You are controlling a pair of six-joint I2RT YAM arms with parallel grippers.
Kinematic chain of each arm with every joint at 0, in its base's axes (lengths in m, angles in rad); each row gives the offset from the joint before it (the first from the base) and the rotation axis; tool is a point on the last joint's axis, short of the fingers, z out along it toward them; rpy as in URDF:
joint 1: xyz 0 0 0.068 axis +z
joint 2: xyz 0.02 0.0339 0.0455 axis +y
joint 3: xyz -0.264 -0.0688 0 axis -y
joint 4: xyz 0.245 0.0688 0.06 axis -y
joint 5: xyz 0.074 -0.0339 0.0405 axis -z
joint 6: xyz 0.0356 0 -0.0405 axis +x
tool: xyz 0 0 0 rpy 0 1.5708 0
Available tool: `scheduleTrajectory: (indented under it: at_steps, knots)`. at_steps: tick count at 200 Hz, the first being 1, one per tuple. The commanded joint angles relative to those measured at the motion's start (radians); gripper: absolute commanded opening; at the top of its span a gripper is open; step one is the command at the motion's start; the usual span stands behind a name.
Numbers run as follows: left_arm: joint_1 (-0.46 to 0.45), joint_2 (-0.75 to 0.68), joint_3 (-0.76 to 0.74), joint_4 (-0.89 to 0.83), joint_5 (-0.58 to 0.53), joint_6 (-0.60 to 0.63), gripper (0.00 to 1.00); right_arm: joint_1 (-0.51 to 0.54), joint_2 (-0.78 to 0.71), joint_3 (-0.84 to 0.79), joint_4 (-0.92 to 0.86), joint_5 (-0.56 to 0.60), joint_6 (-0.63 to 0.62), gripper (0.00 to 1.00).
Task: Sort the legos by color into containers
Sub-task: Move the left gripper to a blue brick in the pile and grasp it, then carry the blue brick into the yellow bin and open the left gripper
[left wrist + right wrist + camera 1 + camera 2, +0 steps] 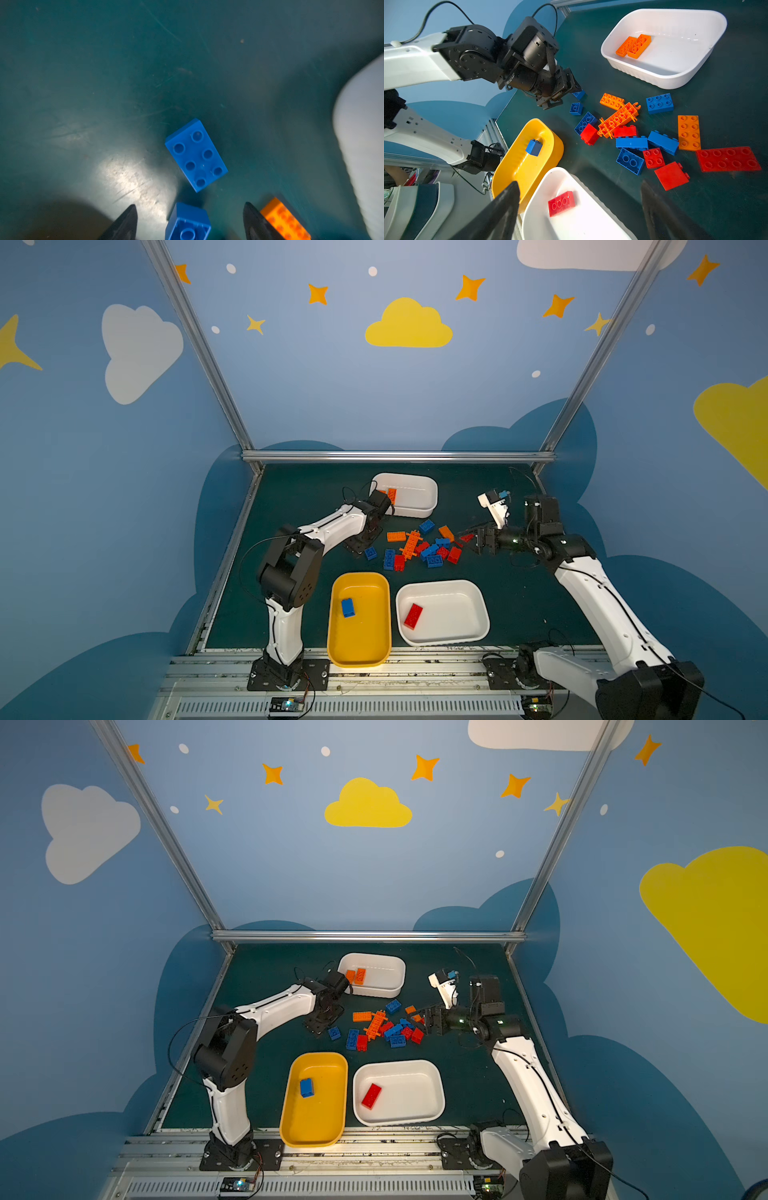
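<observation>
Reaching for a blue piece: left gripper (190,204) hangs low over a small blue brick (188,223) at the edge of the loose legos (415,547), jaws apart either side of it, nothing gripped. Right gripper (579,181) gapes wide, empty. Sorting barely begun. Next, likely: close, lift, carry to the yellow tub (365,635), holding one blue already.

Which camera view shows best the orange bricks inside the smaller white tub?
The right wrist view: both orange bricks lie large and unobstructed in the white tub. In both top views they are small. The left wrist view misses them.
</observation>
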Motion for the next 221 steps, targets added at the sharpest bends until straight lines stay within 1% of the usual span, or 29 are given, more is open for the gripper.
scheduleTrajectory:
  at_steps: [1,28,57,77,89,116,135,156,168,193,221]
  knots:
    - [0.017,0.027,0.014,0.036,-0.033,-0.05,0.77,0.001,0.001,-0.005,0.008,-0.015,-0.001,0.89]
    - [0.027,0.071,0.038,0.028,-0.026,-0.051,0.73,0.002,0.005,-0.006,0.007,-0.018,0.0,0.89]
    - [0.034,0.107,0.051,-0.003,-0.028,-0.071,0.66,-0.001,0.006,-0.01,0.005,-0.023,-0.005,0.89]
    - [0.037,0.129,0.062,-0.001,-0.026,-0.064,0.64,-0.002,0.006,-0.012,0.012,-0.024,0.003,0.89]
    - [0.039,0.144,0.078,-0.003,-0.022,-0.05,0.6,-0.003,0.004,-0.013,0.014,-0.03,0.01,0.89]
    - [0.039,0.168,0.114,-0.057,-0.022,-0.043,0.44,-0.004,-0.011,-0.021,0.01,-0.027,0.008,0.89]
    - [0.04,0.161,0.102,-0.045,-0.021,-0.026,0.34,-0.006,-0.025,-0.032,0.01,-0.028,0.009,0.89]
    - [0.042,0.145,0.111,-0.054,-0.03,0.024,0.24,-0.008,-0.039,-0.045,0.012,-0.028,0.014,0.89]
    - [0.042,0.127,0.111,-0.064,-0.035,0.046,0.21,-0.007,-0.044,-0.049,0.014,-0.027,0.014,0.89]
    - [0.04,0.066,0.102,-0.062,-0.027,0.127,0.21,-0.007,-0.049,-0.056,0.026,-0.027,0.021,0.89]
    - [0.019,-0.012,0.109,-0.079,0.022,0.309,0.21,-0.009,-0.044,-0.056,0.046,-0.032,0.03,0.89]
